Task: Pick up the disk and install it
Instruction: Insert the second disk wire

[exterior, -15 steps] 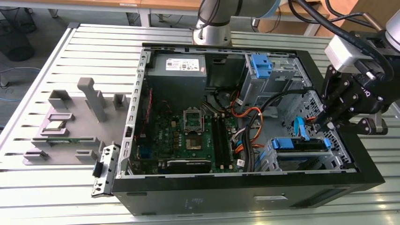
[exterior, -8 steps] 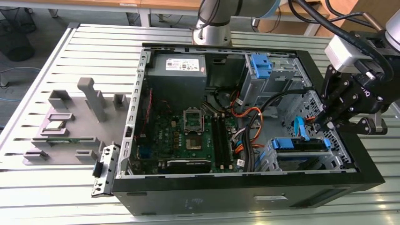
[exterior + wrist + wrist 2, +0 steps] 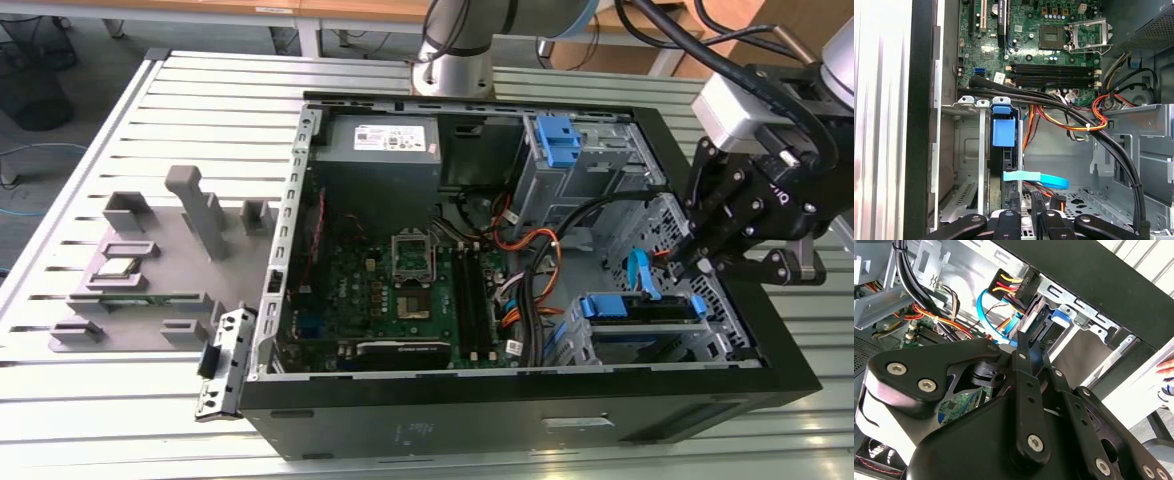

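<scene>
The disk (image 3: 641, 306) sits in its blue caddy inside the drive cage at the front of the open computer case, on the exterior view's right. In the first wrist view I look at the disk (image 3: 1004, 165) edge on, with the caddy's blue tab (image 3: 1004, 131) toward the motherboard. My gripper (image 3: 697, 262) hangs over the case's right wall just above that cage. Its black fingers (image 3: 1021, 347) are slightly open, with nothing between them, close to the caddy (image 3: 1056, 314). The gripper (image 3: 1025, 202) is right by a flat blue data cable (image 3: 1036, 178).
The case (image 3: 441, 420) lies open on a slatted table. Inside are the motherboard (image 3: 400, 270), a grey power supply (image 3: 387, 140), a bare blue bracket (image 3: 554, 140) and orange and black cable bundles (image 3: 1094, 120). Grey fixtures (image 3: 147, 260) stand on the exterior view's left.
</scene>
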